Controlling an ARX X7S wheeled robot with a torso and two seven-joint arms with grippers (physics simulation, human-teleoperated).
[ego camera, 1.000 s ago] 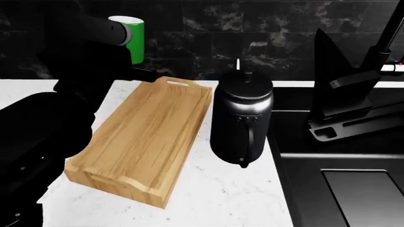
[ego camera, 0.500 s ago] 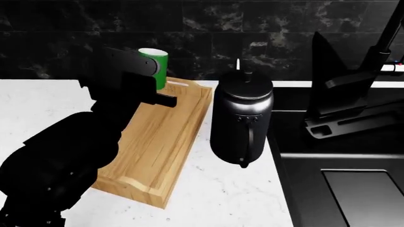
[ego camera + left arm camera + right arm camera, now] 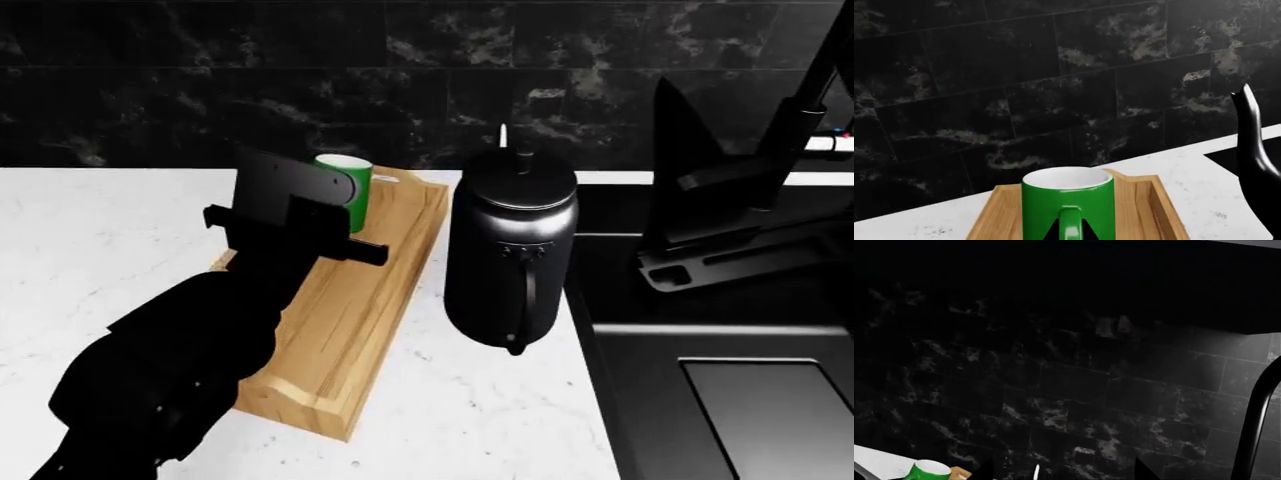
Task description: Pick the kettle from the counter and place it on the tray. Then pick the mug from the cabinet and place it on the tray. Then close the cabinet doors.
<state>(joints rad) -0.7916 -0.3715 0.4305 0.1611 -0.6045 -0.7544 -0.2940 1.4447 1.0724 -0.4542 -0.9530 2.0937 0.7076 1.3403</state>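
In the head view, the left arm reaches forward over the tray [image 3: 334,330], which lies on the white surface [image 3: 94,230]. The left pincer [image 3: 320,205] is at the tray's far end with the mug [image 3: 344,180]; the wrist view shows the mug upright with its handle facing the camera, and the jaws look closed on the mug, though whether its base touches the wood or hangs just above cannot be told. Just beside the tray, the kettle [image 3: 511,260] stands on the surface, not on the tray, so the first step seems undone. The right pincer [image 3: 694,250] sits nearer the camera over the sink [image 3: 721,400], and its jaws cannot be judged from here. The step in hand is likely placing the mug: the next move calls for setting it flat, releasing it, then withdrawing without tipping it. The cabinet is out of view.
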